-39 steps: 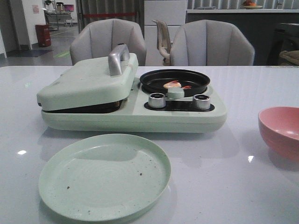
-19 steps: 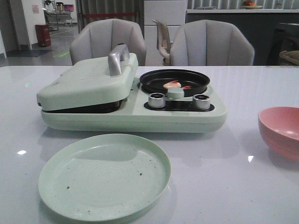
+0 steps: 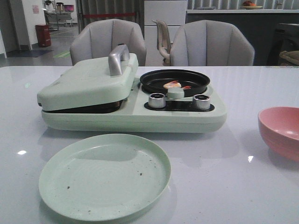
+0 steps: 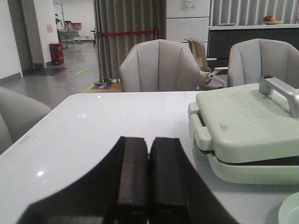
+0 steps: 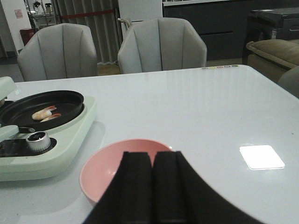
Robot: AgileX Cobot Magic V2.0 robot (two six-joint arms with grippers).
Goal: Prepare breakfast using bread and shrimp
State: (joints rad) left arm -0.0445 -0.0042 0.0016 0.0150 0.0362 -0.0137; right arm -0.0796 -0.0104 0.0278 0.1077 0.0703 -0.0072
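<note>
Breakfast maker, pale green, is sitting mid-frame on the white surface with its lid down exactly as a second ago, so any bread inside is hidden; the empty green plate lower left and pink bowl at right edge are likewise resting unmoved. Black pan is holding the shrimp, two pieces per the right wrist view; left gripper and right gripper are idling with jaws together, so plating looks pending.

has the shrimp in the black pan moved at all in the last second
No. The shrimp sits at the same spot in the black pan, just behind the pale green knob, as before.
</note>
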